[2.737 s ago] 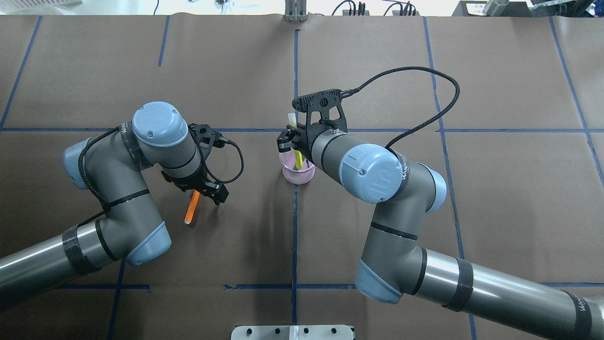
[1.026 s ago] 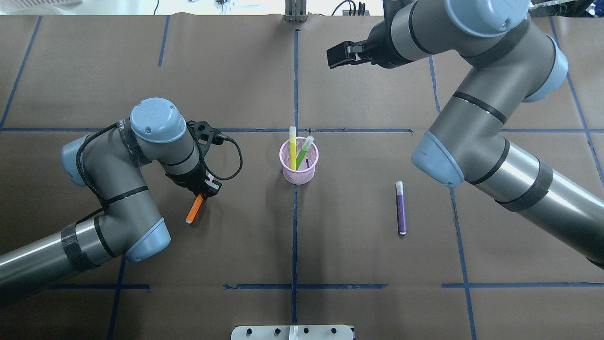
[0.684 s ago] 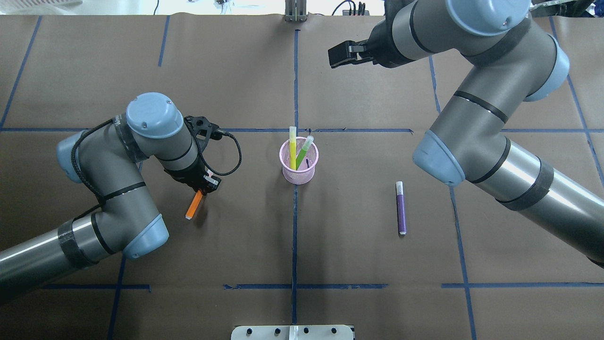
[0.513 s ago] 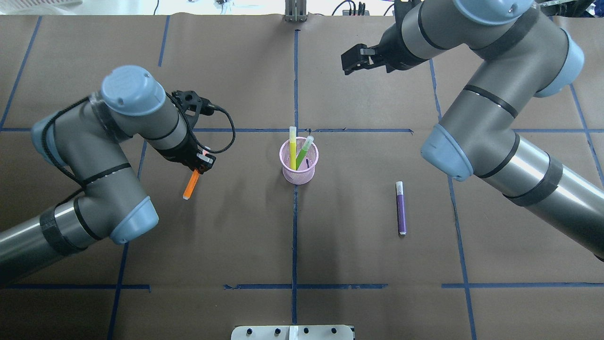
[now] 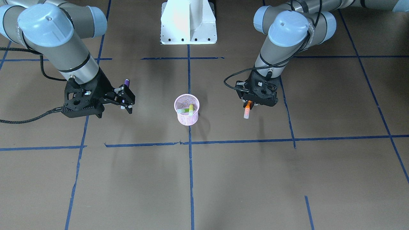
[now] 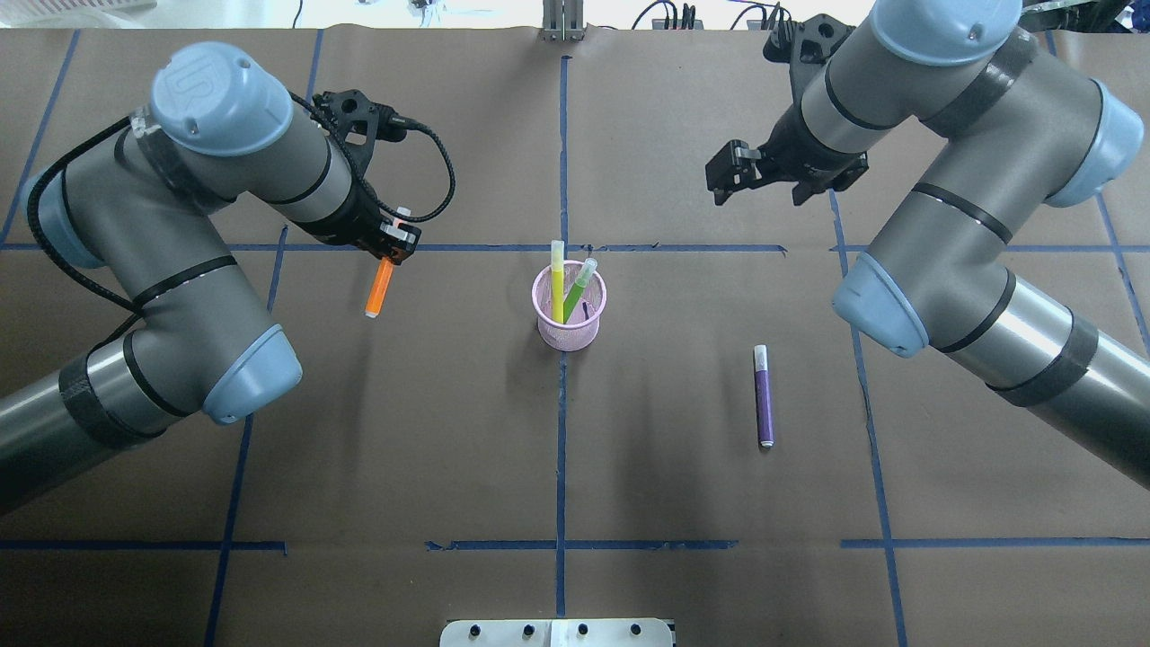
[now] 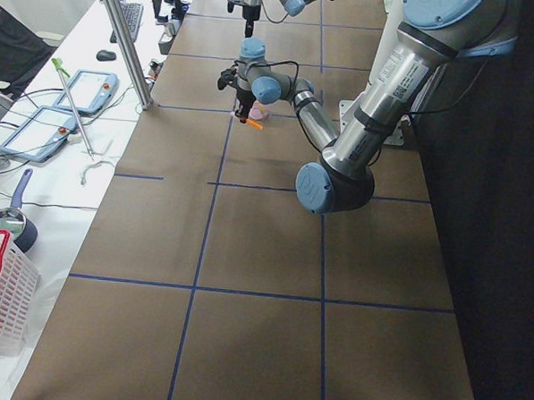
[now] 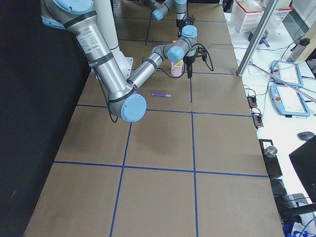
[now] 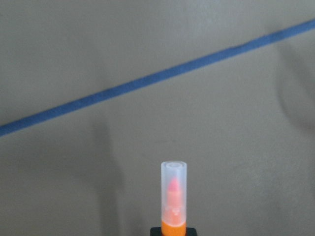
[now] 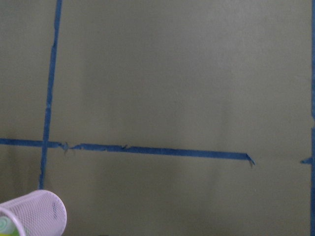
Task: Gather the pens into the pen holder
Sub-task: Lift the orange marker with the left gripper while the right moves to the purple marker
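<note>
Grips the orange pen point(image 6: 378, 289) in the left tool point(image 6: 395, 247), up off the table point(image 6: 449, 431). Has the right tool point(image 6: 719, 184) spread apart, beyond the purple pen point(image 6: 763, 398).

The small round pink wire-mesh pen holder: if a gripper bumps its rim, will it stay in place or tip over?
Probably light: the pink wire-mesh pen holder has open mesh walls, so a bump may slide it. It may also tip, since the slim yellow pen and slim green pen stand well above its rim and lean.
</note>
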